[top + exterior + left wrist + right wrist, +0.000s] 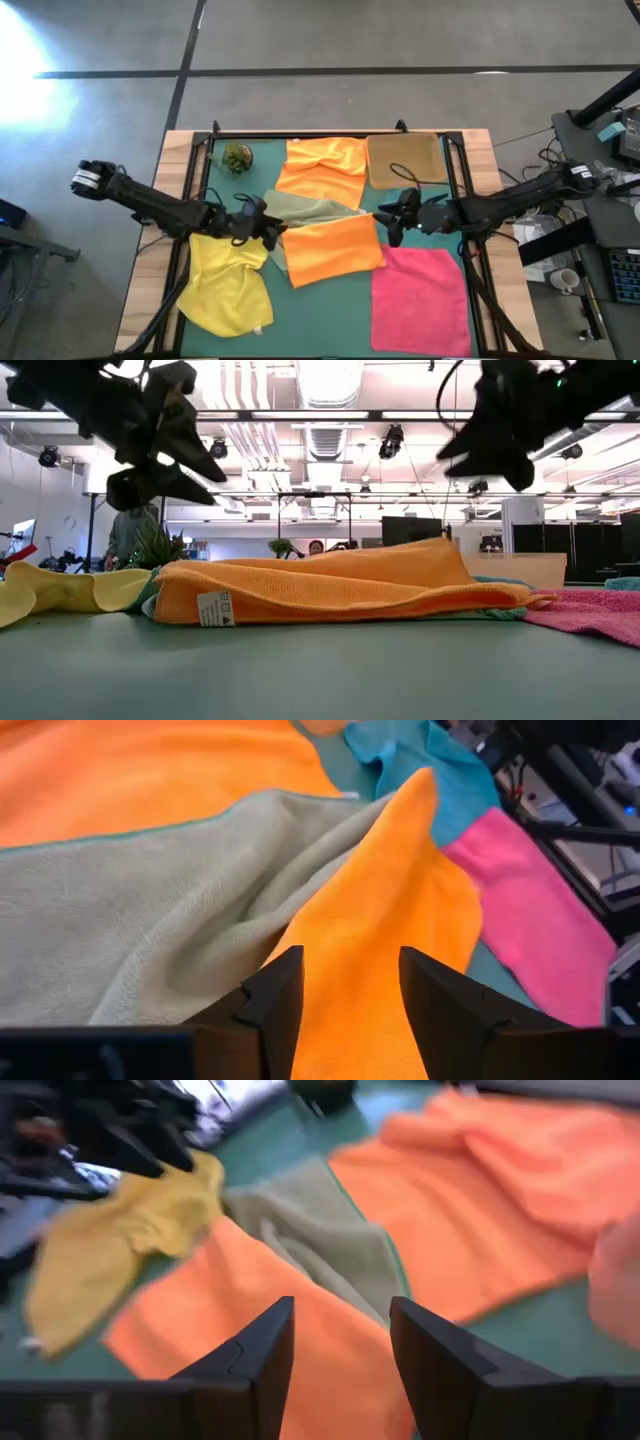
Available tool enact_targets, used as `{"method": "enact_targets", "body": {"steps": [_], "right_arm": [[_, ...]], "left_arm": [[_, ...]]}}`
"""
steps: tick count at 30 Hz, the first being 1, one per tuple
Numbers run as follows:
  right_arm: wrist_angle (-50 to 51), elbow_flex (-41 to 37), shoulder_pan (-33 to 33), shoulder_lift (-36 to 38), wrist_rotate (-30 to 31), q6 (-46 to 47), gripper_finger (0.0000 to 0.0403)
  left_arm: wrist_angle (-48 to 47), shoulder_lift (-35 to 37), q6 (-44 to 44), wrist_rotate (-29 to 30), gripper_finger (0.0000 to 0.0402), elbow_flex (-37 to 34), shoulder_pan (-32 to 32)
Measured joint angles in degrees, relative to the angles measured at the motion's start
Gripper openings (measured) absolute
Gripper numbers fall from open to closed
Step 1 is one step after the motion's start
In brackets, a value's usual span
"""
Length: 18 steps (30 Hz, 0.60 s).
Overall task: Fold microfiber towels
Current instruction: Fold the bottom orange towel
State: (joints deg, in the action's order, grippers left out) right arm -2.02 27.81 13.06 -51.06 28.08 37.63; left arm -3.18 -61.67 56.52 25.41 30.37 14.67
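Both my grippers hang with jaws parted and empty: left gripper (pixel 262 226) at the folded orange towel's (pixel 333 250) left end, right gripper (pixel 392 222) at its right. The towel lies mid-table, long axis running between them, equally near both.

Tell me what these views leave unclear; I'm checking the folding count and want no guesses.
- Teal towel, high view: mostly hidden under the right gripper and arm.
- Olive towel, high view: lower part covered by the folded orange towel.
- Pink towel, low view: cut off by the picture's edge.
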Motion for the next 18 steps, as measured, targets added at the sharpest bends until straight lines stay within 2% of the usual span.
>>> {"method": "enact_targets", "body": {"steps": [4, 8, 12, 18], "right_arm": [[-0.01, 0.09, 0.02, 3.97, -0.13, -1.92, 0.0153], [-0.45, 0.09, 0.04, 4.62, -5.79, -3.81, 0.0146], [-1.16, 2.03, 1.20, 2.49, -11.13, -3.74, 0.0140], [3.02, 8.49, 3.22, -3.37, -11.74, -1.31, 0.0137]], "left_arm": [[-3.92, 4.89, -1.38, -0.04, 0.0136, -0.02, -0.06], [-4.67, 8.04, -9.78, -1.07, 0.0124, -0.02, -0.06], [-4.78, 10.33, -18.68, -1.14, 0.0115, 0.20, -0.06], [-4.94, 11.98, -29.43, -1.22, 0.0113, 0.62, -0.11]]}}
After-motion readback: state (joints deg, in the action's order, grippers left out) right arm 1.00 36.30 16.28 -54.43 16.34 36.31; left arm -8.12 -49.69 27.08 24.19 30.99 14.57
